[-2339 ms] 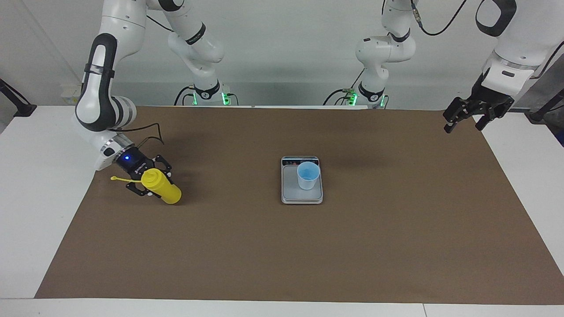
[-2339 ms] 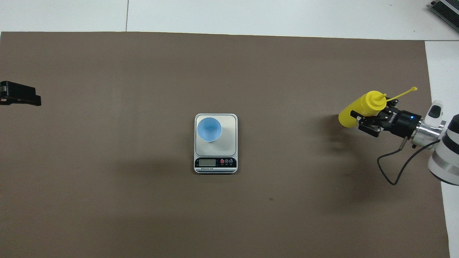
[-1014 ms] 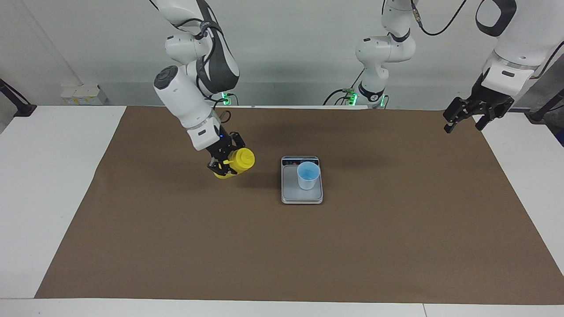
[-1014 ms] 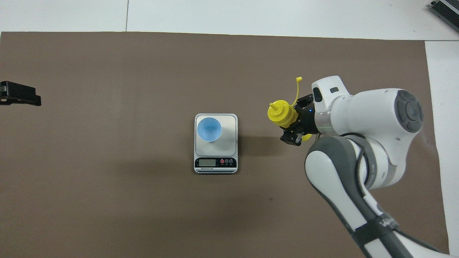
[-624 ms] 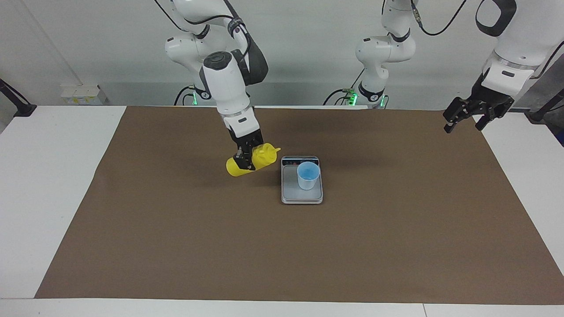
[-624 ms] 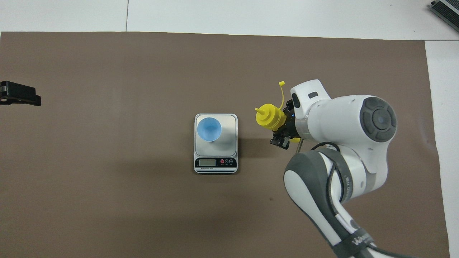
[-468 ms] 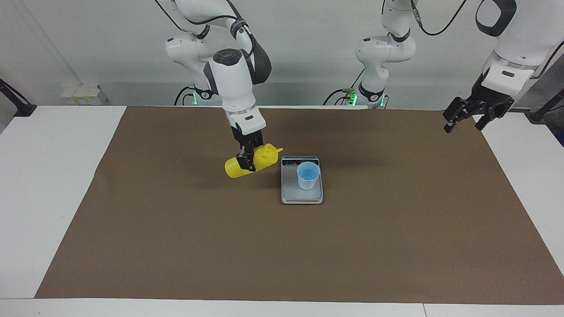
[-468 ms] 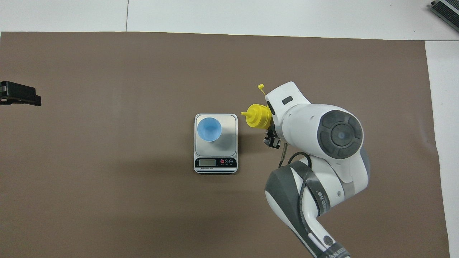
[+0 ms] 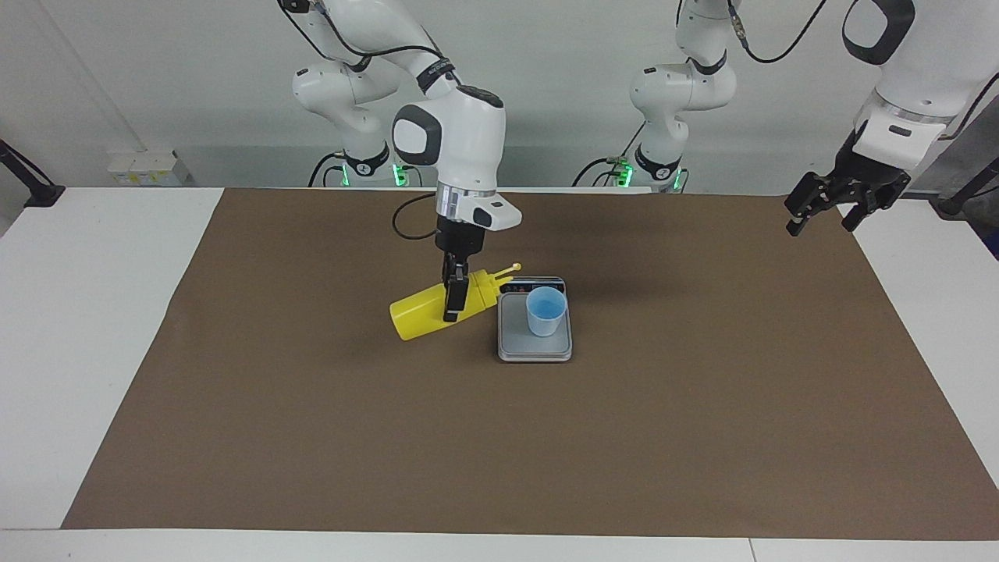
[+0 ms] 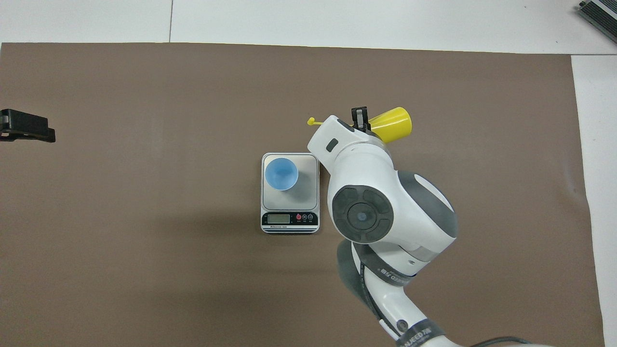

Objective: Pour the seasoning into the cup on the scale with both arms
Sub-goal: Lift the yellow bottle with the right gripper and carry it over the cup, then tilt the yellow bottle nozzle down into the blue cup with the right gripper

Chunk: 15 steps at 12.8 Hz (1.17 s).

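Seasoning (image 9: 421, 311) in right tool (image 9: 453, 300) | overhead: wrist hides nozzle

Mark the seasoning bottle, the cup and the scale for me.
seasoning bottle (image 9: 417, 314), facing view, on its yellow body.
cup (image 9: 545, 309), facing view, on its blue wall.
scale (image 10: 308, 166), overhead view, on bare weighing plate.

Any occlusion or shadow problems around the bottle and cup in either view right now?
Overhead view: the white right arm's wrist hides most of the yellow plastic squeeze bottle and the right tool; the small light blue plastic cup is unobstructed. Facing view: bottle, right tool and cup show clearly, with soft shadows on the brown mat; no glare.
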### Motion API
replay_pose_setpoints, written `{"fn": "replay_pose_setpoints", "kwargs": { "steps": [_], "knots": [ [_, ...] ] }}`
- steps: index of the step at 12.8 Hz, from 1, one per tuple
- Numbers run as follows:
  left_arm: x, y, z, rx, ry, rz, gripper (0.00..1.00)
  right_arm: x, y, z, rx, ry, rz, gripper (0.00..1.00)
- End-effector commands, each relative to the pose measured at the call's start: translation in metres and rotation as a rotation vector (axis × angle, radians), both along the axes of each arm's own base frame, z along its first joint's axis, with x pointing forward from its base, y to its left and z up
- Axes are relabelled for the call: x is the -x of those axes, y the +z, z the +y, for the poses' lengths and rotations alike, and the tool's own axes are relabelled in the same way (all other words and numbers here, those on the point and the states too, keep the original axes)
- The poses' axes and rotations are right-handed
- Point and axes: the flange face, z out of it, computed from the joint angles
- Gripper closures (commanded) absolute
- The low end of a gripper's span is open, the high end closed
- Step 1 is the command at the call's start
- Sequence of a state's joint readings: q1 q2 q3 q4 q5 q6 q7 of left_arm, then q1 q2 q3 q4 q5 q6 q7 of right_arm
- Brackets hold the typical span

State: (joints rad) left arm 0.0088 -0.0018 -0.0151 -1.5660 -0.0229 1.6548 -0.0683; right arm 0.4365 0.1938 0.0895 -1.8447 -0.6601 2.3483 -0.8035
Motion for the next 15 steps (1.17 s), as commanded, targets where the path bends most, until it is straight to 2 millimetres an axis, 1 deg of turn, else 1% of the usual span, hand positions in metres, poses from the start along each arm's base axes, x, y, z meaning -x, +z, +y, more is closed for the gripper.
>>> {"fn": "replay_pose_setpoints", "kwargs": {
  "steps": [1,2,3,5,6,7,9,12,13,15],
  "knots": [
    [0.004,0.000,0.003,-0.017,-0.001,0.008,0.00,-0.014,0.006,0.011,0.071,0.007,-0.068,1.00],
    [0.004,0.000,0.003,-0.017,-0.001,0.008,0.00,-0.012,0.004,0.016,0.123,0.024,-0.091,1.00],
    [0.004,0.000,0.003,-0.017,-0.001,0.008,0.00,-0.007,0.002,0.025,0.164,0.043,-0.128,1.00],
    [0.004,0.000,0.003,-0.017,-0.001,0.008,0.00,0.000,-0.009,0.039,0.232,0.031,-0.186,1.00],
    [0.004,0.000,0.003,-0.017,-0.001,0.008,0.00,0.010,-0.018,0.054,0.292,0.044,-0.222,1.00],
    [0.004,0.000,0.003,-0.017,-0.001,0.008,0.00,0.018,-0.025,0.064,0.339,0.025,-0.269,1.00],
    [0.004,0.000,0.003,-0.017,-0.001,0.008,0.00,0.035,-0.054,0.093,0.431,0.029,-0.366,1.00],
    [0.004,0.000,0.003,-0.017,-0.002,0.008,0.00,0.034,-0.074,0.093,0.465,-0.015,-0.457,1.00],
    [0.004,0.000,0.003,-0.017,-0.001,0.008,0.00,0.040,-0.081,0.095,0.461,-0.023,-0.464,1.00],
    [0.004,0.000,0.003,-0.017,-0.002,0.008,0.00,0.044,-0.086,0.097,0.484,-0.002,-0.500,1.00]
  ]
}}
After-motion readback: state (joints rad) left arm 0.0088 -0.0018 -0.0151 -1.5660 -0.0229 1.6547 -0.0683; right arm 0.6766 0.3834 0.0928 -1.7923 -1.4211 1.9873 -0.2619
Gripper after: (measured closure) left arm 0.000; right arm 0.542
